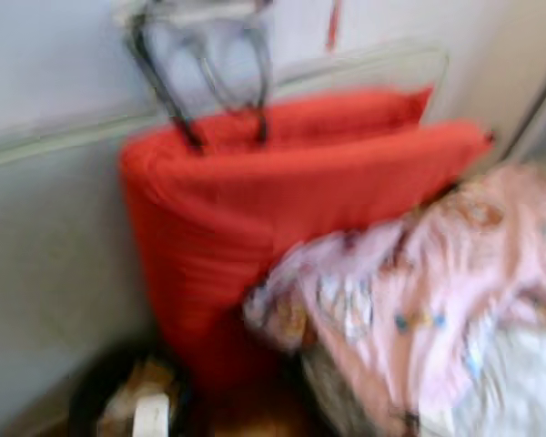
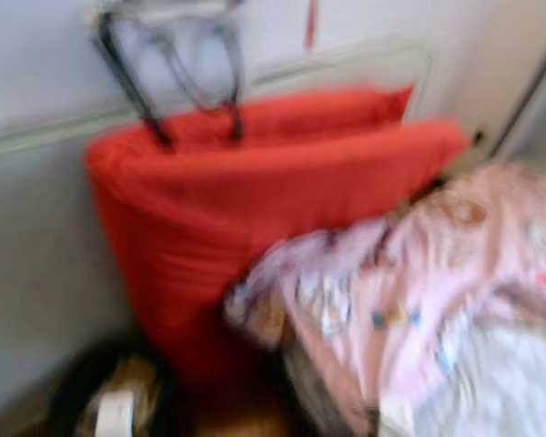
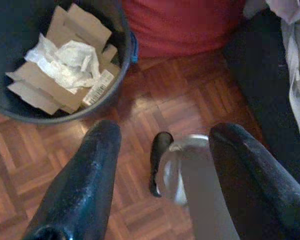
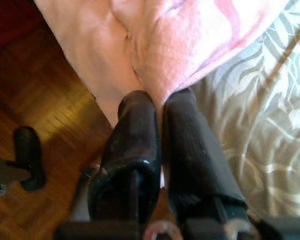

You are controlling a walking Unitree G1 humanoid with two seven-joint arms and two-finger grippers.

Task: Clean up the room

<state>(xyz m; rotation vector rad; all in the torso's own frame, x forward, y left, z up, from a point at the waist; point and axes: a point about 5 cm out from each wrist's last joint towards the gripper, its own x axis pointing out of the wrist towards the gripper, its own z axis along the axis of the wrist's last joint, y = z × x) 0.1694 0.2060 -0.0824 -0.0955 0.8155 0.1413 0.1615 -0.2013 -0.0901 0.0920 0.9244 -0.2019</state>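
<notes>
Head views heavily motion-blurred; edges of red cushion and pink patterned blanket smeared, print unreadable. Daylight soft, even; pale wall washed out. Dark bin sits in shadow at lower edge. Left wrist view sharper: glare patch on parquet floor, paper in bin crisp, near fingers soft. Right wrist view dim on floor side, blanket bright; fingers glossy, slightly out of focus.

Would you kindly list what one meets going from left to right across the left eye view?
Grey wall → bin → red cushion → pink blanket.
</notes>
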